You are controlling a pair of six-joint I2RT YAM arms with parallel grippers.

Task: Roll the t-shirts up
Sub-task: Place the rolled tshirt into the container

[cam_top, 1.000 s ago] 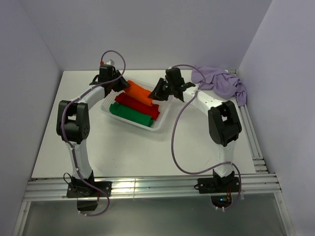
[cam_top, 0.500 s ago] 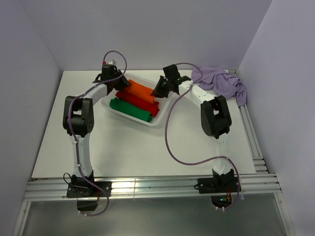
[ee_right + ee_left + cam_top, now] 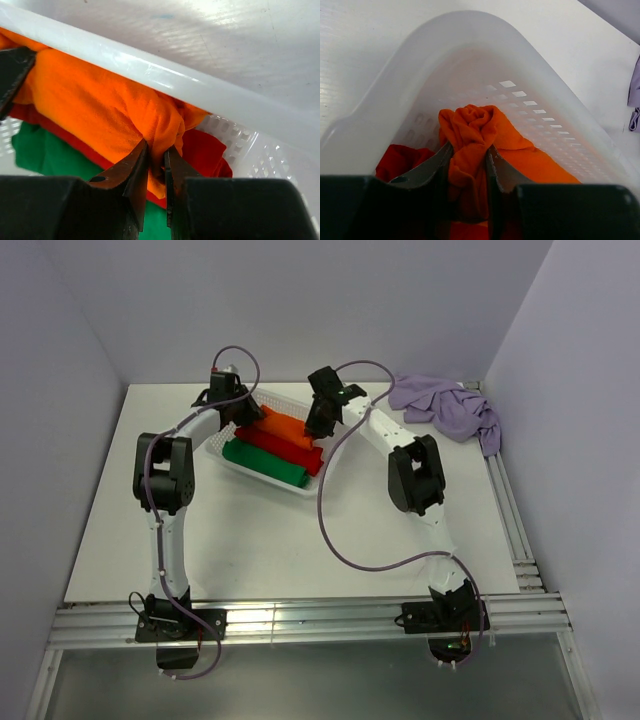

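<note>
Orange t-shirt (image 3: 283, 426) was sitting rolled up in the white basket (image 3: 470, 55), along its far side. A red roll (image 3: 285, 447) and a green roll (image 3: 262, 464) lay beside it on the near side. Left gripper (image 3: 469, 150) had its jaws pinched down to a narrow gap on the bunched fabric at one end of the orange roll. Right gripper (image 3: 156, 147) had the other end, jaws nearly together with a fold of orange cloth between them. Lilac t-shirt (image 3: 450, 408) was just a crumpled heap at the far right corner of the table (image 3: 250, 540), well apart from the basket.
</note>
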